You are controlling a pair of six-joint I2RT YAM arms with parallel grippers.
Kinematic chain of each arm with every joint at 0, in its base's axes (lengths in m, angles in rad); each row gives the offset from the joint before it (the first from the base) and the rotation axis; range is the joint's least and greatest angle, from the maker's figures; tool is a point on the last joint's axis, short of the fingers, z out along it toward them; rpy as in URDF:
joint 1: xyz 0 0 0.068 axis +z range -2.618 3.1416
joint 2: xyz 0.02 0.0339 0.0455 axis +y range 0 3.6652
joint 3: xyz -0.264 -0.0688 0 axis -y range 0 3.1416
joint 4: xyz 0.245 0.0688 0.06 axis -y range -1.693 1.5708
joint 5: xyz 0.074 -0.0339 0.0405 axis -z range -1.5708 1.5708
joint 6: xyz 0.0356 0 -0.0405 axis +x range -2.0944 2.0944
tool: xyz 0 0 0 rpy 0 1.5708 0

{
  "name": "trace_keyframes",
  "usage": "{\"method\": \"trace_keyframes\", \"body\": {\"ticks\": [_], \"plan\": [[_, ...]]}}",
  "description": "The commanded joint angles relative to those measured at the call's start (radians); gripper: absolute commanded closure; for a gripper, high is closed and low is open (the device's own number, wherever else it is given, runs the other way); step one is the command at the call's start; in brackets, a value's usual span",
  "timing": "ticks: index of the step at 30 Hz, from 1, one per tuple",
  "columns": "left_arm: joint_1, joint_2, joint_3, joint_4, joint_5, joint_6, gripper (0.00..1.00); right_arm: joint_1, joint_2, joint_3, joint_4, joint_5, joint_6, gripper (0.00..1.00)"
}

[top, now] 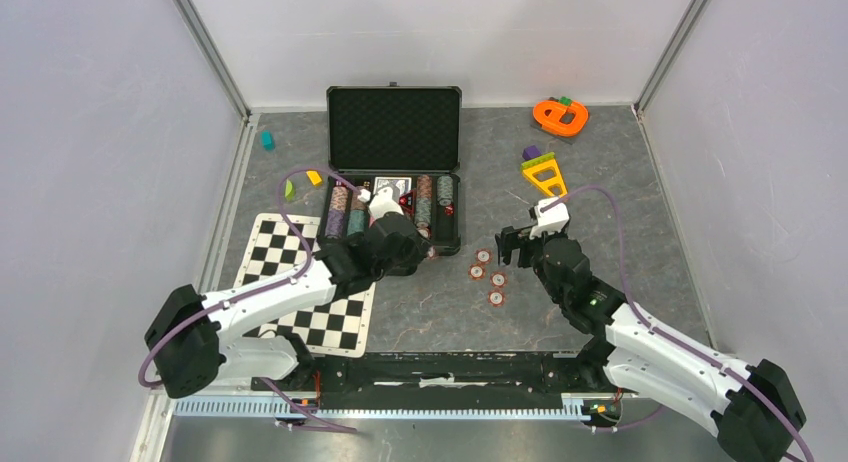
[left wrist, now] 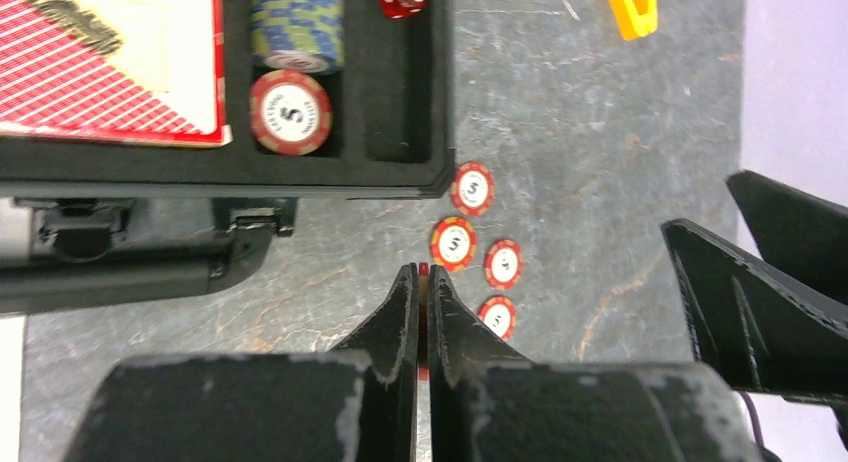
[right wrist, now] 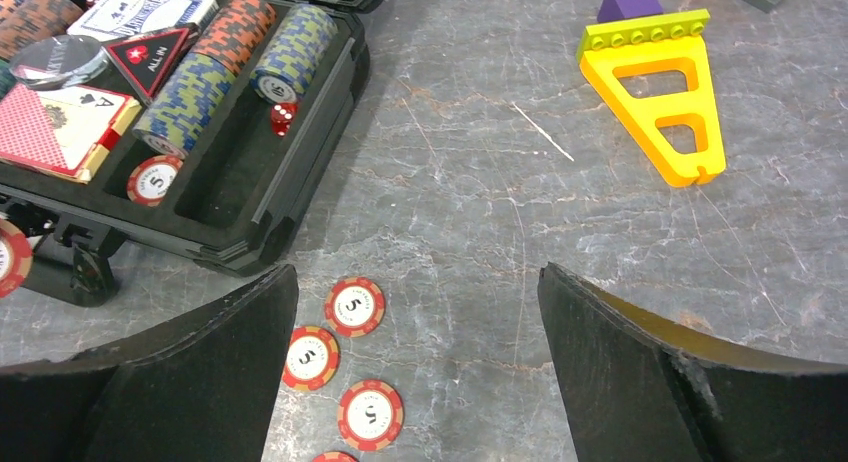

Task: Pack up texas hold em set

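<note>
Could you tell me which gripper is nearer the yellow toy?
Right. The right gripper is just short of the yellow toy; the left gripper, pinching a chip, is farther left by the case.

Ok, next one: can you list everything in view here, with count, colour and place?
briefcase: one, black, open, far centre
chip stacks: several rows, mixed colours, in the briefcase
card decks: at least two, red-backed and blue-boxed, in the briefcase
red die: at least one, in the briefcase
loose chips: four, red-white, on the table right of the briefcase
held chip: one, red-white, edge-on
checkered mat: one, black-white, near left
orange toy: one, far right
yellow toy: one, purple block at its top, right of the briefcase
small blocks: three, teal, yellow, green, left of the briefcase
left gripper: shut on the held chip
right gripper: open, over the loose chips
</note>
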Motion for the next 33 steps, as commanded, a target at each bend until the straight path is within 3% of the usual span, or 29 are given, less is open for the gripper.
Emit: {"method": "trace_keyframes", "body": {"ticks": [1, 7, 9, 18, 28, 33], "plan": [[-0.039, 0.018, 0.068, -0.16, -0.234, -0.173, 0.98, 0.002, -0.037, -0.002, -0.012, 0.051, 0.026, 0.05], [-0.079, 0.103, 0.213, -0.475, -0.426, -0.402, 0.98, 0.002, -0.153, -0.099, 0.016, 0.104, 0.026, 0.05], [-0.084, 0.117, 0.225, -0.509, -0.461, -0.455, 0.98, 0.003, -0.176, -0.125, 0.037, 0.104, 0.026, 0.05], [-0.084, 0.152, 0.2, -0.48, -0.518, -0.566, 0.98, 0.002, -0.124, -0.152, 0.09, 0.103, 0.022, 0.05], [-0.076, 0.264, 0.205, -0.247, -0.525, -0.497, 0.98, 0.003, -0.157, -0.186, 0.12, 0.066, 0.022, 0.05], [-0.048, 0.356, 0.259, -0.229, -0.525, -0.483, 0.98, 0.003, -0.174, -0.194, 0.12, 0.062, 0.023, 0.05]]}}
